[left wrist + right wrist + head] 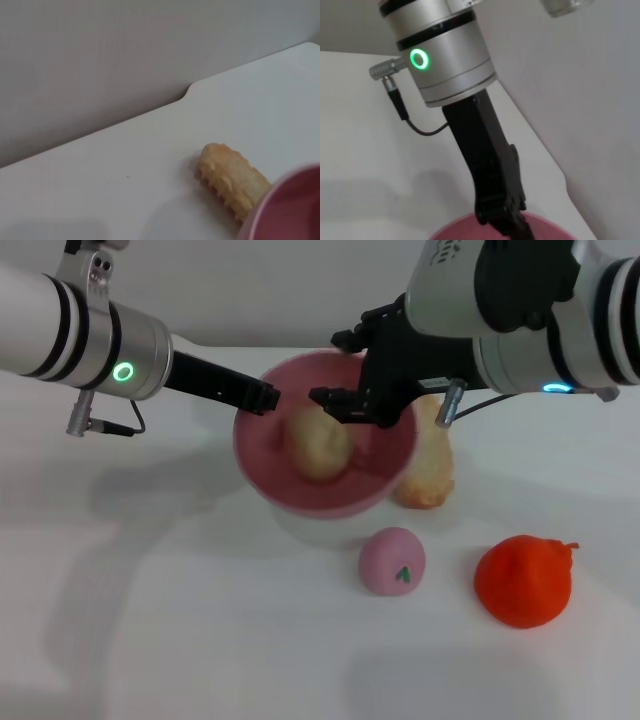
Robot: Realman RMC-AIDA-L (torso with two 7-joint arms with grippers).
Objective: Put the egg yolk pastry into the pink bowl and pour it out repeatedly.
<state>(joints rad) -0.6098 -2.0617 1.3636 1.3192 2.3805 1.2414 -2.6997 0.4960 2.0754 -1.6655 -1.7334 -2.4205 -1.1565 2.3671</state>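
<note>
**Pastry in the tilted bowl**

The left pincer [262, 397] grips the pink bowl [262, 472] by its rim, bowl tipped up — the egg yolk pastry [318, 443] lies inside. The right pincer [345, 405] hovers released just above it. The long bread [432, 472] is half hidden behind the bowl.

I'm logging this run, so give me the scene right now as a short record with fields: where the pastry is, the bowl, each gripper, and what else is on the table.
pastry: egg yolk pastry lies inside the bowl
bowl: pink bowl held above the white table
left gripper: left gripper shut on the bowl's rim, on the robot's left side
right gripper: right gripper open, above the bowl, over the pastry
beside bowl: long tan bread, on the robot's right side of it
in front of bowl: pink ball with green mark; orange fruit farther right
</note>
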